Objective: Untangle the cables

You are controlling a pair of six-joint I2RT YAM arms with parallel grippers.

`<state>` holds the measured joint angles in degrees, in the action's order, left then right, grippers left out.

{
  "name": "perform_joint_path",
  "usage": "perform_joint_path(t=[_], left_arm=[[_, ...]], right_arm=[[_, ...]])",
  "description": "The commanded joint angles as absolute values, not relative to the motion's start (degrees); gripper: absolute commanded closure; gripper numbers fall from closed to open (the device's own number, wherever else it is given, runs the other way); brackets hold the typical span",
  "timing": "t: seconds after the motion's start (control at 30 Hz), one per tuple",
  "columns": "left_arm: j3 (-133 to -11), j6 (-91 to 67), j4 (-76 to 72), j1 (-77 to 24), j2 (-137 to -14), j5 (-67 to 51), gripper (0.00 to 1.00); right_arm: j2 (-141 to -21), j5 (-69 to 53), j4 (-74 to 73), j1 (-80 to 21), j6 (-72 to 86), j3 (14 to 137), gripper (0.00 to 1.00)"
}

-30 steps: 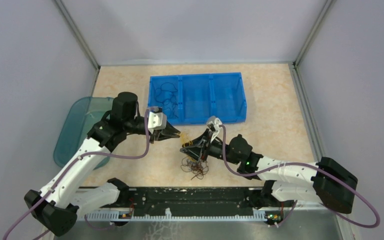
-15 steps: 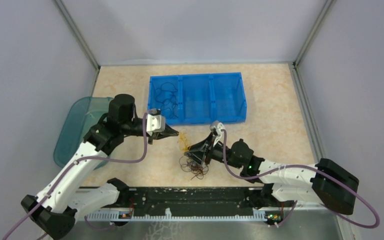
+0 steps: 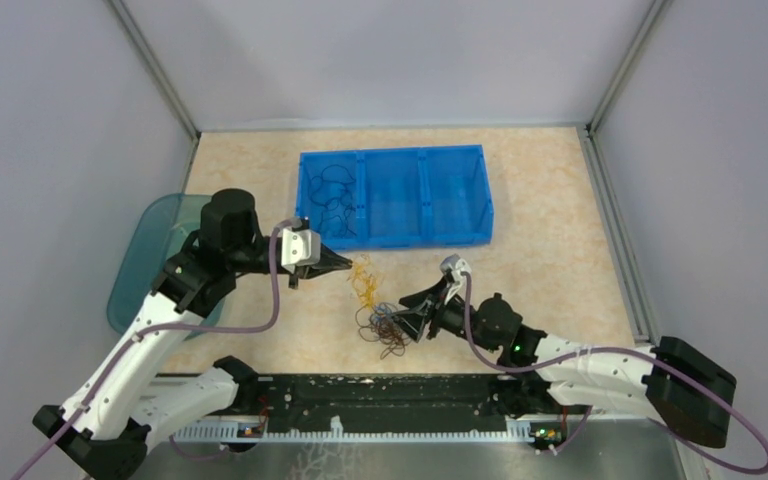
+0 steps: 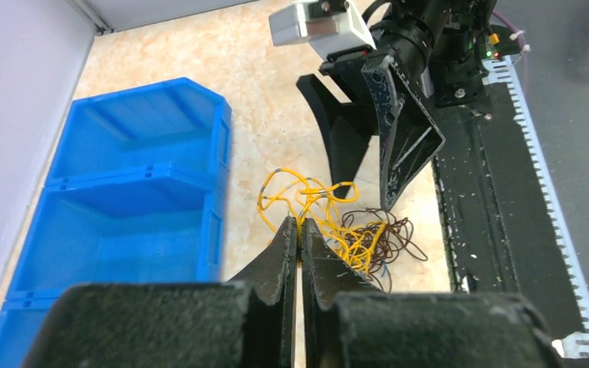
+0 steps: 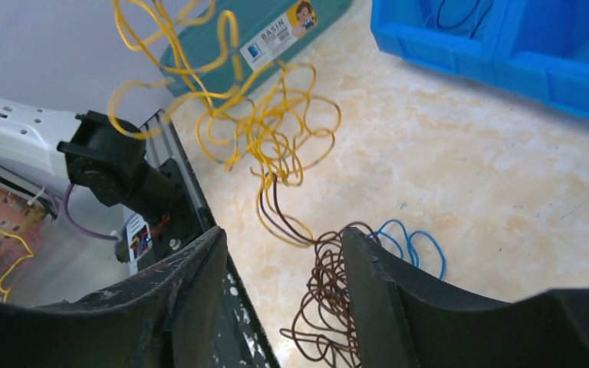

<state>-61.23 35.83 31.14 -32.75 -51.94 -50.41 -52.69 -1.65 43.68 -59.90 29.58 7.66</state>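
The cables lie on the table in front of the blue bin. My left gripper (image 3: 348, 264) is shut on a yellow cable (image 3: 363, 281) and holds it up; its loops trail down to a brown tangle (image 3: 388, 331). In the left wrist view the closed fingertips of that gripper (image 4: 300, 227) pinch the yellow cable (image 4: 311, 198) above the brown tangle (image 4: 387, 234). My right gripper (image 3: 412, 314) stands open just right of the tangle, holding nothing. In the right wrist view the right gripper (image 5: 284, 257) straddles the brown cable (image 5: 328, 295); a blue cable (image 5: 408, 236) lies beside it and the yellow cable (image 5: 264, 126) hangs ahead.
A blue three-compartment bin (image 3: 460, 235) sits behind the tangle, with dark cables (image 3: 332, 196) in its left compartment. A teal basin (image 3: 145, 250) lies at the left edge under the left arm. A black rail (image 3: 380, 395) runs along the near edge.
My left gripper closed on the yellow cable and lifted it a little. My right gripper opened, released the tangle and dropped lower to the right.
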Motion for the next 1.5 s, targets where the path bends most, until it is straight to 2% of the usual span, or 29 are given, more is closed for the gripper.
perform_joint_path(t=[0.0,0.17,0.33,0.5,0.6,0.77,1.0,1.03,1.07,1.13,1.17,1.23,1.47], left_arm=[[-63.1,30.6,31.3,-33.1,-51.2,-52.5,0.94],[-63.1,27.0,30.1,-33.0,-50.6,-53.3,0.93],[-62.5,27.0,30.0,-33.0,-49.8,-52.9,0.93],[-62.5,26.8,30.1,-33.1,-49.5,-53.2,0.93],[-62.4,26.8,30.3,-33.1,-49.3,-52.8,0.93],[-60.0,29.7,31.6,-33.1,-48.1,-50.8,0.93],[-53.4,33.8,32.3,-33.1,-44.3,-47.6,0.92],[-53.1,33.8,32.2,-33.1,-44.1,-47.7,0.89],[-52.9,34.0,32.6,-33.1,-43.9,-47.9,0.79],[-53.1,34.1,34.0,-33.1,-43.8,-47.6,0.34],[-53.3,34.5,34.5,-33.0,-43.9,-47.3,0.19],[-54.3,34.6,35.2,-33.0,-44.0,-47.0,0.13],[-58.2,28.5,34.1,-33.0,-46.0,-51.1,0.12]], right_arm=[[-48.4,0.0,41.6,-60.3,26.2,13.2,0.39],[-51.2,-3.1,41.2,-60.2,22.7,19.6,0.37],[-54.6,-7.0,41.9,-60.1,21.4,24.0,0.40],[-56.9,-8.2,41.3,-59.6,20.4,26.3,0.58],[-56.7,-8.4,40.7,-59.5,19.9,26.6,0.76],[-51.8,-6.7,37.1,-59.0,19.1,25.8,1.00],[-46.4,-4.5,30.7,-58.8,17.8,26.0,1.00],[-46.2,-4.4,30.1,-58.8,17.7,26.2,1.00],[-46.1,-4.3,29.6,-58.8,17.4,26.6,1.00],[-46.2,-4.4,28.5,-58.8,16.9,27.6,1.00],[-46.3,-4.5,28.3,-58.8,16.8,28.1,1.00],[-46.5,-5.2,27.9,-58.8,16.4,29.0,1.00],[-48.2,-8.2,26.6,-58.8,15.3,32.1,1.00]])
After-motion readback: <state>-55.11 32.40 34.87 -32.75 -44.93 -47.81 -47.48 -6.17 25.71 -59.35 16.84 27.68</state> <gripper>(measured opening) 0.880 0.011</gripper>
